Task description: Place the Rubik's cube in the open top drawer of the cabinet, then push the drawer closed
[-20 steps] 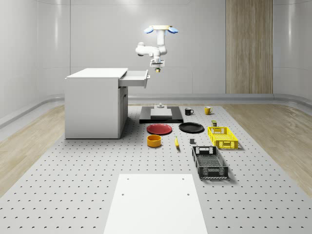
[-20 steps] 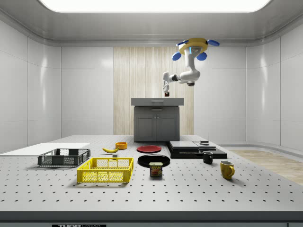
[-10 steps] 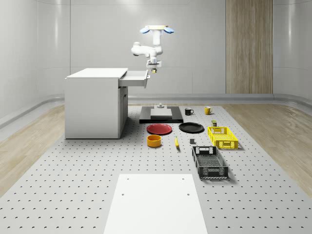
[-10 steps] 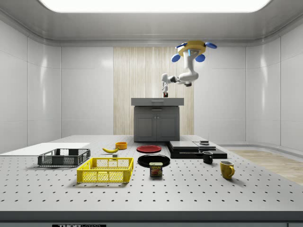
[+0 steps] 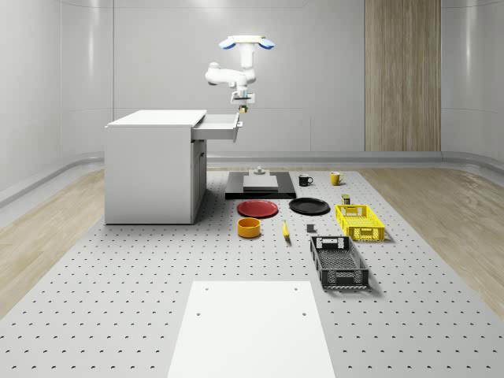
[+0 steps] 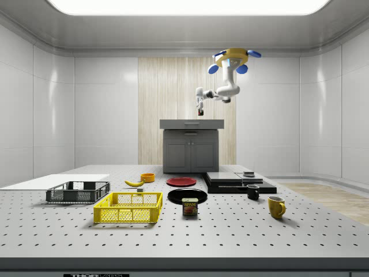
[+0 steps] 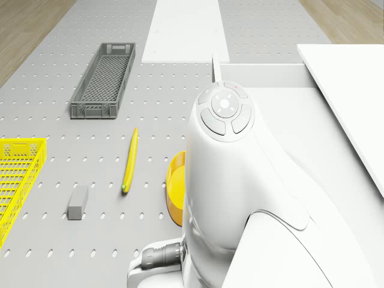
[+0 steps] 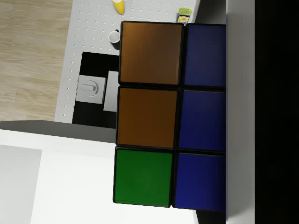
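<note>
The Rubik's cube shows orange, green and blue tiles in the wrist view, with a dark finger against it. My gripper is shut on the cube and hangs a little above the front end of the open top drawer of the white cabinet. The drone hovers above the drawer's front. In the side view the drone holds the gripper over the cabinet. The wrist view has the drawer's white inside under the cube.
On the perforated table beyond the drawer front lie a black platform, a red plate, a black plate, an orange bowl, a banana, a yellow crate, a grey crate and two mugs.
The drone and arm have moved to the whole-scene view's left and a little higher. The gripper, still holding the cube, went from beyond the drawer's front to above its front end.
</note>
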Tool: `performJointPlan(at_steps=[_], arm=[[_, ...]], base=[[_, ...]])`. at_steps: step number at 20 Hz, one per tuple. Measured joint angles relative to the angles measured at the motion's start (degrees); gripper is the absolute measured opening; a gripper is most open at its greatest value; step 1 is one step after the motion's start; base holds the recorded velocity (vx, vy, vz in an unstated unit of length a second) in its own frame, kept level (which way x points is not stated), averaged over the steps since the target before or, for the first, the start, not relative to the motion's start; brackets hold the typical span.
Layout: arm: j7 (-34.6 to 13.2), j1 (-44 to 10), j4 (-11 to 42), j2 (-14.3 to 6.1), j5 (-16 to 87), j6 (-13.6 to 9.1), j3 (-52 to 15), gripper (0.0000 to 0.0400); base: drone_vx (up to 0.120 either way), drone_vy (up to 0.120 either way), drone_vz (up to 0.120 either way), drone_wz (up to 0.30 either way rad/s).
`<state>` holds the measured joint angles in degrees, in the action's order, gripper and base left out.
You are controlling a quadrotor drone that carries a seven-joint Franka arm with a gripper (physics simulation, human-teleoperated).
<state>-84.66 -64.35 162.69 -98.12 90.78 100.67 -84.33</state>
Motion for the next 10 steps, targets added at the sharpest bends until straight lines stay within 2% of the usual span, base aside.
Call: performJointPlan(at_steps=[10], arm=[[-2.66,-2.45,-0.37,1.78,1.67,-1.51,0.96,0.0294]], base=[[0.000,-0.120,0.000,0.000]])
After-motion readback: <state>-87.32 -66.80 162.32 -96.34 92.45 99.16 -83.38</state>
